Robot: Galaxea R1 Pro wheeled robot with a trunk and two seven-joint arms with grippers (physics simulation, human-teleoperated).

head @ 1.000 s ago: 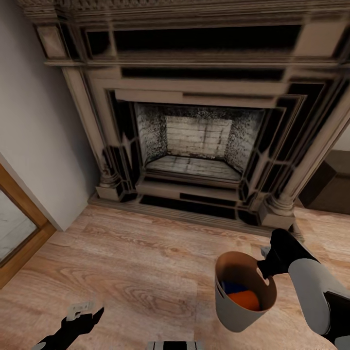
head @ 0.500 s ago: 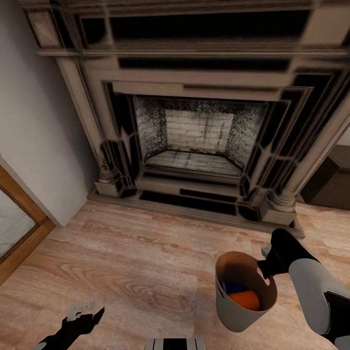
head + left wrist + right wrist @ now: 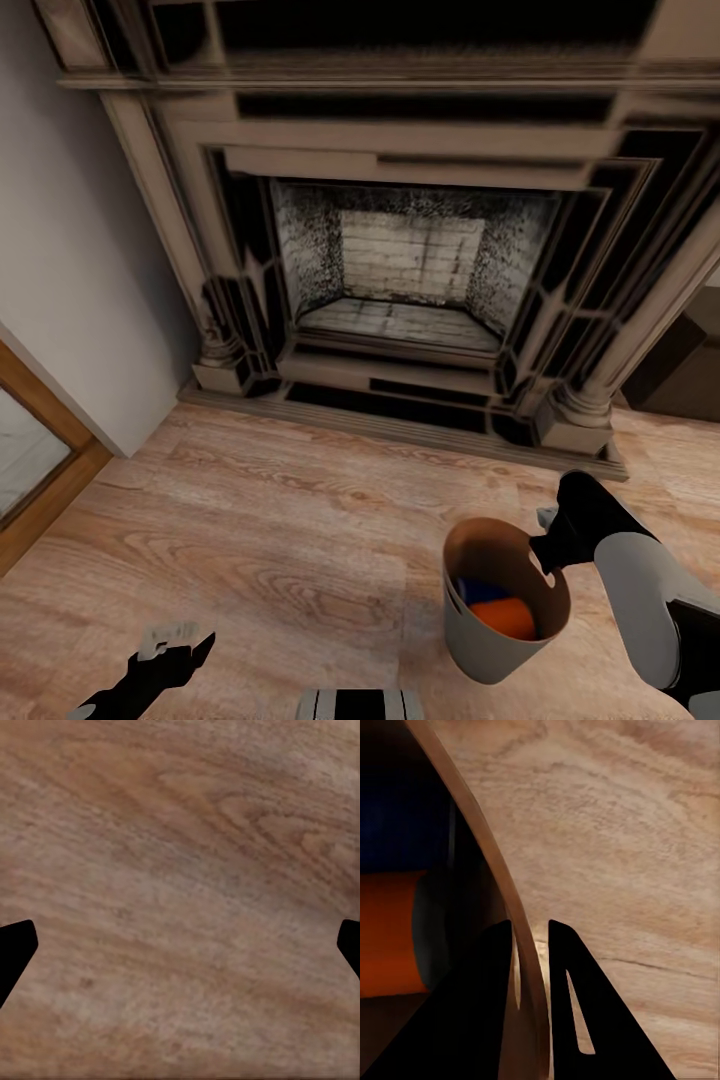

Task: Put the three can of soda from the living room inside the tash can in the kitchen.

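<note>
Carried before the fireplace (image 3: 410,270): tash can (image 3: 490,640) pinched by its rim in the right end effector (image 3: 548,548), orange soda can (image 3: 505,618) and blue one (image 3: 478,590) inside for transport; left end effector (image 3: 180,645) spread wide, empty.

The right arm reaches forward from the lower right corner of the head view, its grey forearm ending in a black wrist, and the right gripper (image 3: 549,553) is clamped on the rim of the bin (image 3: 480,640). In the right wrist view its two black fingers (image 3: 574,1020) stand close together with the thin wall (image 3: 529,982) pinched between them, one finger inside and one outside. The left arm sits low at the lower left of the head view, black and bent, with the left gripper (image 3: 180,640) pointing forward and down. In the left wrist view its fingertips (image 3: 15,949) sit wide apart at opposite edges, holding nothing
</note>
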